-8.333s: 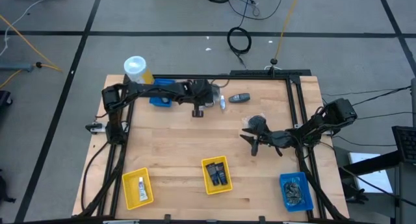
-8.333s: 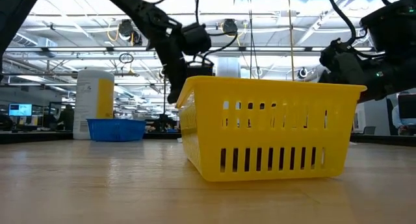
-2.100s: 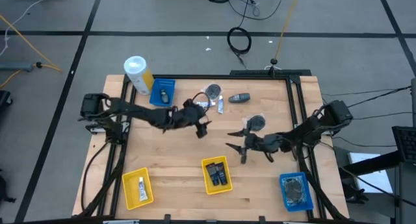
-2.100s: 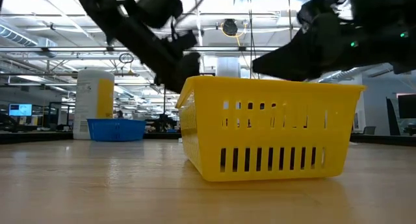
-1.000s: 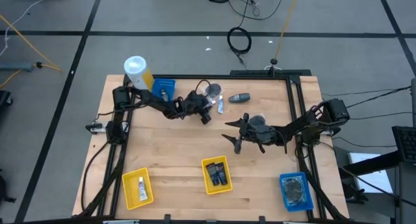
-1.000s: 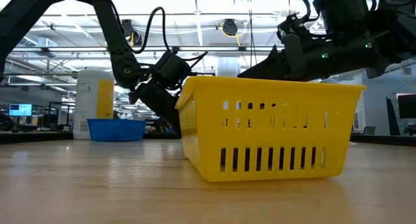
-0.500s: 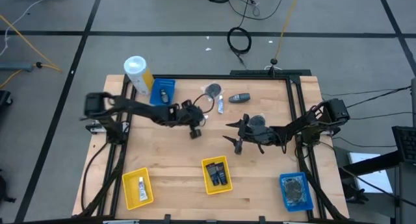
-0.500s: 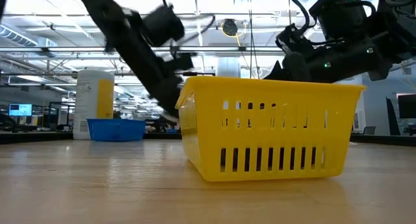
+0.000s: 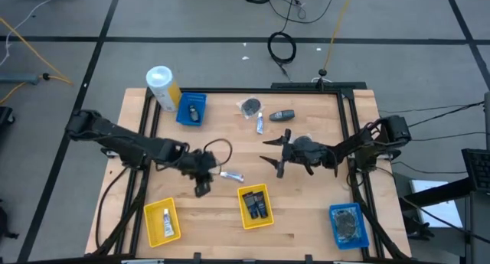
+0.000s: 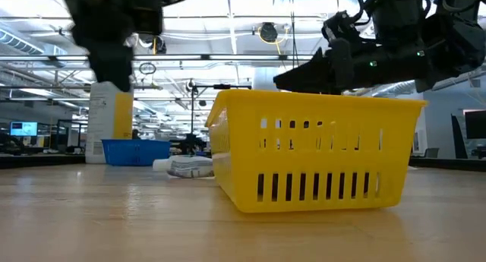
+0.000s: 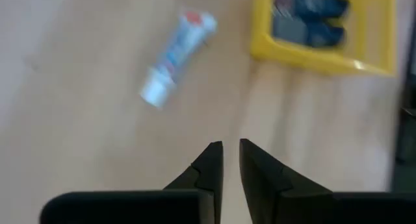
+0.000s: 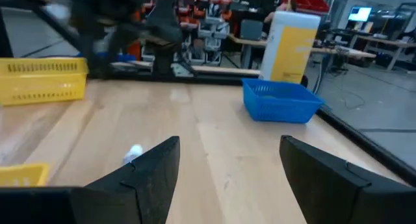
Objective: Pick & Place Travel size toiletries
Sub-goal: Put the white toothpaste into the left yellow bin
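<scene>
A small white toothpaste tube (image 9: 233,176) is seen lying loose on the wooden counter (image 9: 222,210), just up and left of the middle yellow tray (image 9: 256,206), where two dark bottles (image 9: 256,205) are kept. The left end effector (image 9: 202,189) is moving above the counter near the tube, fingers nearly pressed together, nothing in them. The right end effector (image 9: 274,157) is held mid-counter, spread wide and empty. More toiletries are scattered by the far edge: a grey packet (image 9: 249,106), a tube (image 9: 260,123), a dark bottle (image 9: 282,115).

dark jointed arms, looping black cables
</scene>
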Controlling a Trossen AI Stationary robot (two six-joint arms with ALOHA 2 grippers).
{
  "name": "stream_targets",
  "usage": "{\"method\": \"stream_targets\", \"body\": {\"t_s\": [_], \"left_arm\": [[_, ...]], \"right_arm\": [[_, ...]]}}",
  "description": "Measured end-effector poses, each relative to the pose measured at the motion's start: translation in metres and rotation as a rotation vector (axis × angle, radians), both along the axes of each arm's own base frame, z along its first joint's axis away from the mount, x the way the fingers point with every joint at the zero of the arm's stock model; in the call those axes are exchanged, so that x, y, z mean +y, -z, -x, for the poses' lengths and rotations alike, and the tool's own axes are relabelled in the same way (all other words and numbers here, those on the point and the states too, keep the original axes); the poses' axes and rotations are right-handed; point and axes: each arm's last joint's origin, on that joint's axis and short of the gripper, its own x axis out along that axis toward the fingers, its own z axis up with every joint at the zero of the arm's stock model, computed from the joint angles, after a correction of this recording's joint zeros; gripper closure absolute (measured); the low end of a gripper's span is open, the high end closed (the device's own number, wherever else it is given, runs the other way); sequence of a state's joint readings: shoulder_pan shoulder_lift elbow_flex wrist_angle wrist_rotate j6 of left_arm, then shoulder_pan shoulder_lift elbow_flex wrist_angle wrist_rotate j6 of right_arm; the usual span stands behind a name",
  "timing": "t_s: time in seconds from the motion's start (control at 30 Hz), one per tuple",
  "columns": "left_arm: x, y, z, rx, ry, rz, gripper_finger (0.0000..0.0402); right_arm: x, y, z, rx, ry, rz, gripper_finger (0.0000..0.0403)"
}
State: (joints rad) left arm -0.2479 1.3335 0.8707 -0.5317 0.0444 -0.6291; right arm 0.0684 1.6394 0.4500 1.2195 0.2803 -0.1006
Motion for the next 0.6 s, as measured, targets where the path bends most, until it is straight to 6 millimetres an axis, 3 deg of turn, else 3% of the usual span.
{"method": "stream_targets", "body": {"t_s": [0.13,0.33,0.5,0.6], "left_arm": [[-0.021,-0.001,0.009,0.025,0.021,0.041,0.0378],[-0.033,0.0,0.01,-0.052,-0.003,-0.114,0.0399],[-0.037,0.001,-0.003,-0.193,0.092,-0.333,0.0371],[-0.035,0.005,-0.02,-0.276,0.135,-0.456,0.0334]], "right_arm": [[-0.007,-0.004,0.0,-0.038,0.024,0.034,0.0147],[-0.015,-0.009,-0.001,-0.083,-0.029,0.043,0.0147],[-0.016,-0.008,-0.001,-0.076,-0.033,0.039,0.0147],[-0.016,-0.007,-0.001,-0.067,-0.034,0.039,0.0147]]}}
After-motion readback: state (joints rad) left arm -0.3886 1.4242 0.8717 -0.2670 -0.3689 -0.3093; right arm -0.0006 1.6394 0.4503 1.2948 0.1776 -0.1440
